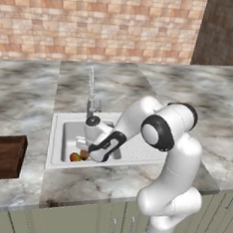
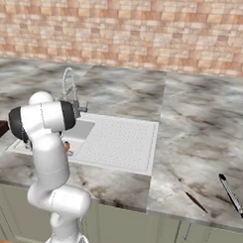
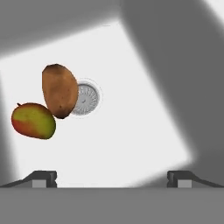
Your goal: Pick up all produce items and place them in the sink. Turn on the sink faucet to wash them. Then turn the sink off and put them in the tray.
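Both produce items lie on the floor of the sink (image 3: 144, 109) basin, touching each other beside the round drain (image 3: 87, 99): a brown oval (image 3: 60, 90) and a red-and-yellow-green fruit (image 3: 33, 120). In the left base view the fruit (image 1: 75, 157) and the brown oval (image 1: 84, 154) sit at the basin's front left. My gripper (image 3: 111, 179) hangs open well above the basin floor, behind them, with nothing between its fingers (image 3: 43, 178). The arm reaches out over the sink (image 1: 57, 133), with the gripper (image 1: 91, 156) well above the produce. The chrome faucet (image 1: 90, 94) stands behind the basin. The wooden tray (image 1: 4, 156) rests on the counter to the left.
The dotted draining board (image 2: 118, 140) lies right of the basin. Two slim utensils (image 2: 190, 195) (image 2: 231, 194) lie on the marble counter far right. A brick wall runs behind the counter. The basin walls lie below the hand.
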You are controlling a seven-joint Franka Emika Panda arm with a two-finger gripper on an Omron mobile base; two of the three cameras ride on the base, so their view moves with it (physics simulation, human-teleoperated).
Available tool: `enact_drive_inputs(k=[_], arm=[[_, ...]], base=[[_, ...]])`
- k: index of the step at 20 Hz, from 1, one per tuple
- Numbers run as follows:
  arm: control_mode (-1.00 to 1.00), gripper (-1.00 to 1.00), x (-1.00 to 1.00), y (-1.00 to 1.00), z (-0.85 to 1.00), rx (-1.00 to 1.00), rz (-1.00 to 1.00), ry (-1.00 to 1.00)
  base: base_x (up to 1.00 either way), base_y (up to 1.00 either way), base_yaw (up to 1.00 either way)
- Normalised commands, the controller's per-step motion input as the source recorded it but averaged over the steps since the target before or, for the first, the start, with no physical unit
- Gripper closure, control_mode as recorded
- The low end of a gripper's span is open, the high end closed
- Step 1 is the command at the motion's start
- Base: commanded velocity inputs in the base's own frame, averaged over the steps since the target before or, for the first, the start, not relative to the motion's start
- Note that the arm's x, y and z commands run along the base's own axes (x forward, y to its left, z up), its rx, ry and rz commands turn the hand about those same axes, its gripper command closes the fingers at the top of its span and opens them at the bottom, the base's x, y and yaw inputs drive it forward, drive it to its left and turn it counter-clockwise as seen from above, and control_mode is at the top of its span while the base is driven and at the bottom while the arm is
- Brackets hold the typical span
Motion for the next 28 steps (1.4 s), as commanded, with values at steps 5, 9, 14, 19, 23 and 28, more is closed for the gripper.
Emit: enact_drive_inputs(k=[5,9,14,19,23,28], arm=[[-1.00,-1.00,0.19,0.00,-0.19,0.00,0.00,-0.03],[-1.00,-1.00,0.22,0.00,-0.19,0.00,0.00,-0.03],[-1.00,-1.00,0.24,0.06,-0.18,0.00,0.00,-0.01],[-1.00,-1.00,0.28,0.13,-0.20,0.00,0.00,0.00],[-1.00,-1.00,0.39,0.08,-0.20,0.00,0.00,0.00],[-1.00,-1.00,0.41,0.01,-0.23,0.00,0.01,0.00]], base=[[0.00,0.00,0.00],[0.00,0.00,0.00],[0.00,0.00,0.00],[0.00,0.00,0.00],[0.00,0.00,0.00],[0.00,0.00,0.00]])
